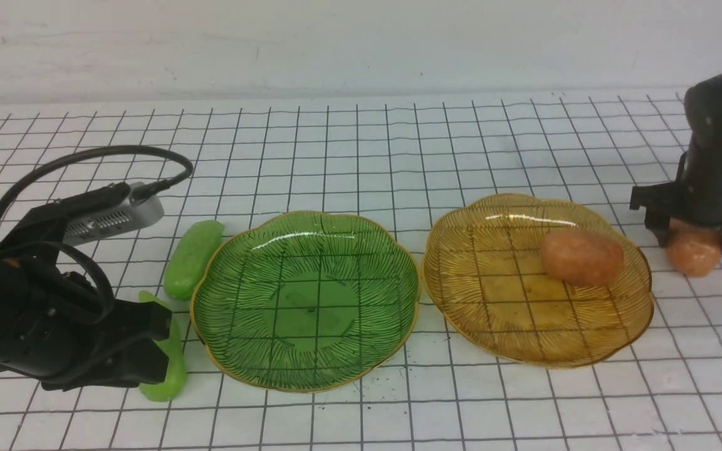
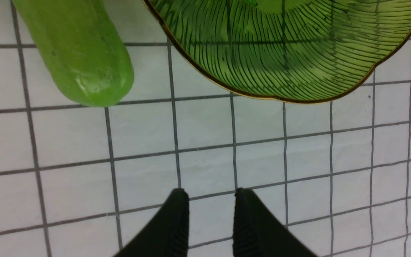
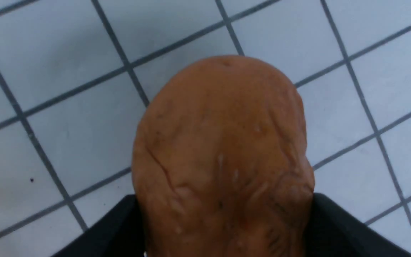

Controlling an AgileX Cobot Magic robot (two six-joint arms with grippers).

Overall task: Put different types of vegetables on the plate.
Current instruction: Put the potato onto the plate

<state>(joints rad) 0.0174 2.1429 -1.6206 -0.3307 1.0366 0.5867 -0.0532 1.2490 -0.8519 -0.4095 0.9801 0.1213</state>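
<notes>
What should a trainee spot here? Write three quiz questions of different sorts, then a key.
1. Count: how many vegetables lie on the amber plate?
2. True or false: something lies on the green plate.
3. The potato between the jaws of the right gripper rests on: A) the amber plate, B) the green plate, C) the table.
Key: 1 one; 2 false; 3 C.

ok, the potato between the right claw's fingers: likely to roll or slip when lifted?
Likely rolls: the potato is a rounded oval on the flat table. Probably not slippery: its skin looks matte and wrinkled. The right claw straddles its width, so it may pivot.
</notes>
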